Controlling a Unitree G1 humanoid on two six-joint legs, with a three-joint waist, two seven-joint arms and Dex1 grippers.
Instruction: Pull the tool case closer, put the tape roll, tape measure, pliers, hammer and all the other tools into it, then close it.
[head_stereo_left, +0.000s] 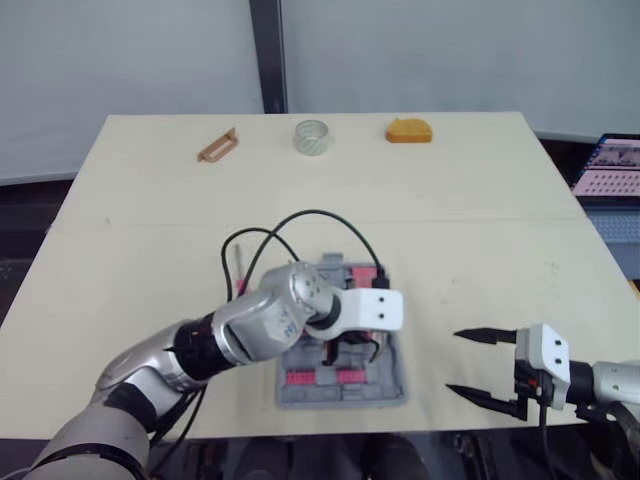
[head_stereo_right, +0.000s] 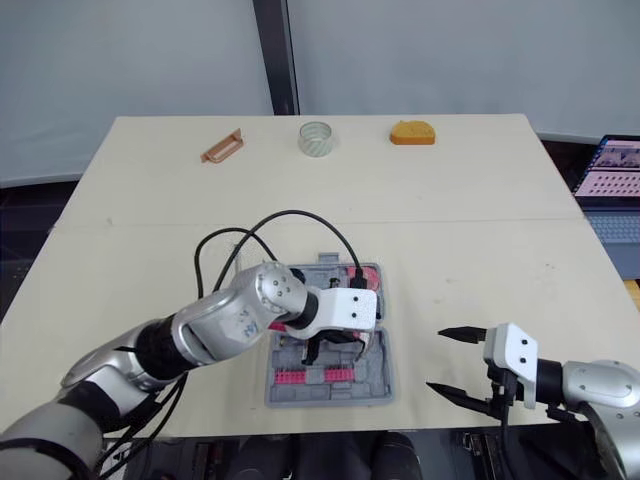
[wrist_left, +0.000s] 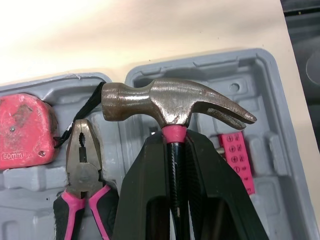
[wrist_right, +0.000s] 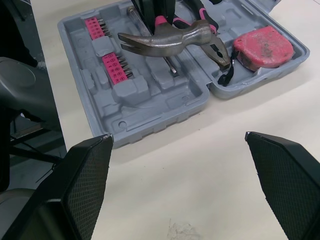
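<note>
We have our left claw (wrist_left: 172, 165) clamped on the hammer (wrist_left: 175, 102) just under its head, the handle hidden inside the grip, above the open case (wrist_right: 150, 115). The pliers (wrist_left: 82, 160) lie beside it, handles cut off. Our right claw (head_stereo_left: 452, 362) gapes, well apart.

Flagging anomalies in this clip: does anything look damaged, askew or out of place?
Nothing spilled or broken. The tape measure in the tool case has a scuffed red shell, and the tape roll sits at the table's far edge, far from the case.
</note>
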